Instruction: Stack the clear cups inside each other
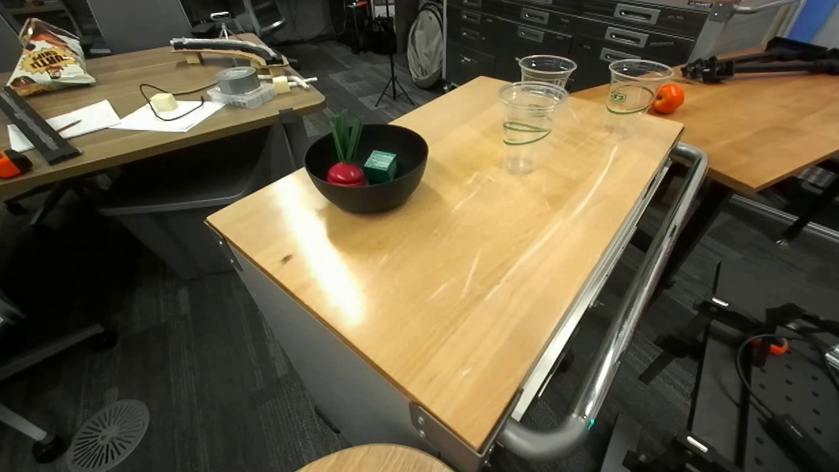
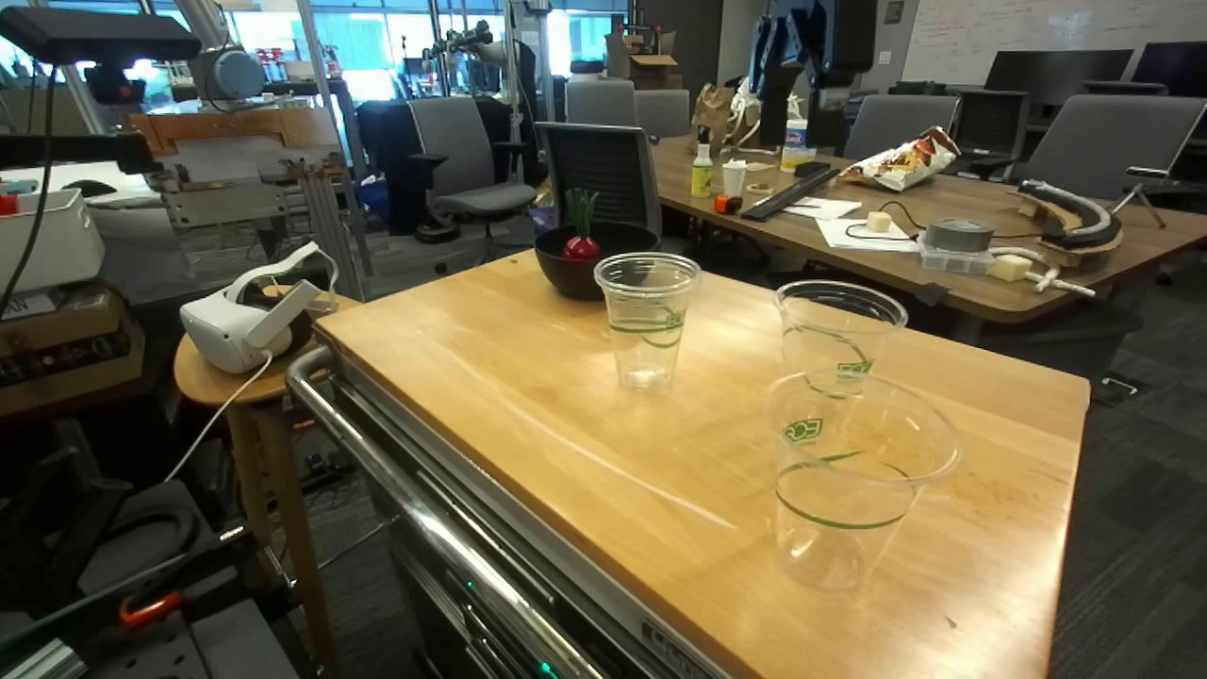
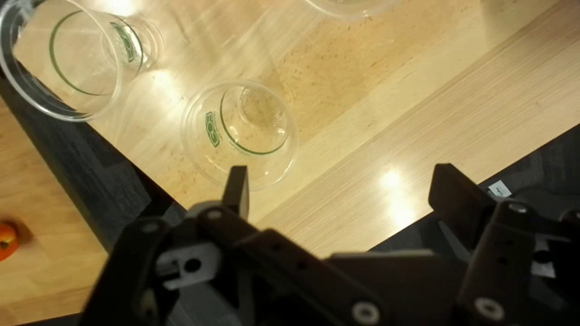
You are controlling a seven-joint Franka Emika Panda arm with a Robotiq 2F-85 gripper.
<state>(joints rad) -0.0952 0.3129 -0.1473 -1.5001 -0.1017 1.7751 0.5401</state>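
On the wooden desk (image 1: 446, 242), three clear cups (image 2: 648, 325) stand upright and apart, so reaching for the first seems the step in hand, and the claw (image 3: 337, 183), spread wide and empty, likely needs centring over one.

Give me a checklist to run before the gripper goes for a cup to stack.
1. Gripper open and empty: ok.
2. All three cups upright on the table: ok.
3. Cups apart, none touching: ok, gaps show in the wrist view.
4. A cup between the jaws: not ok; the closest sits off to one side in that view.
5. Bowl apart from the cups: ok, as an exterior view shows.
6. Jaws wide enough for a rim: ok; they are fully open.
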